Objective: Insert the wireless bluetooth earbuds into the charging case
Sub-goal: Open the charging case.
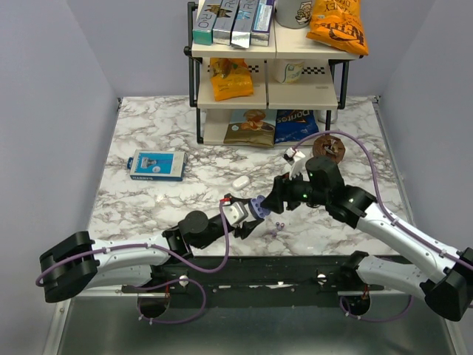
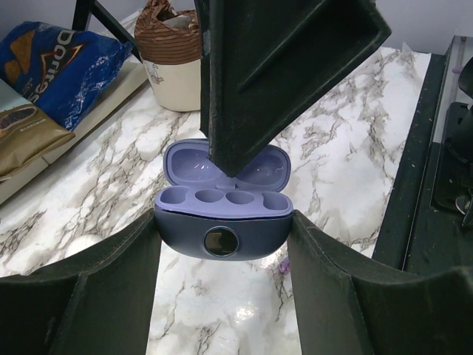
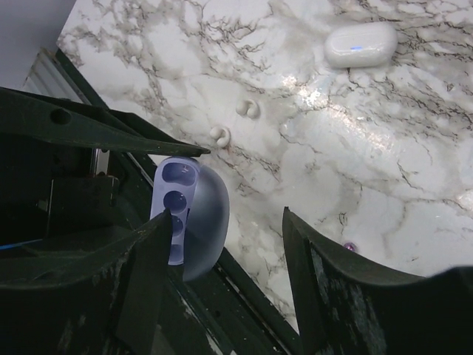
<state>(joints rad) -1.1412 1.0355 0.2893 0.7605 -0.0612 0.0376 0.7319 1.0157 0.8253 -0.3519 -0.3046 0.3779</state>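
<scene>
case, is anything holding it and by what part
The left gripper grips the case by the two ends of its base, with the lid open. The right gripper is open and grips nothing.

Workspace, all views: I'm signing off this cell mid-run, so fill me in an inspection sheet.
Surface: marble table, no spills seen.
Job's things: charging case open, wells empty; purple earbuds loose on the table nearby.
Clutter: white oval case, two white buds, blue box, cream pot lined with brown paper.
Grippers: left gripper grips the charging case; right gripper open, fingertip at the lid.
Cables: purple cables looped along both arms.
Surroundings: snack shelf behind, grey walls.
</scene>
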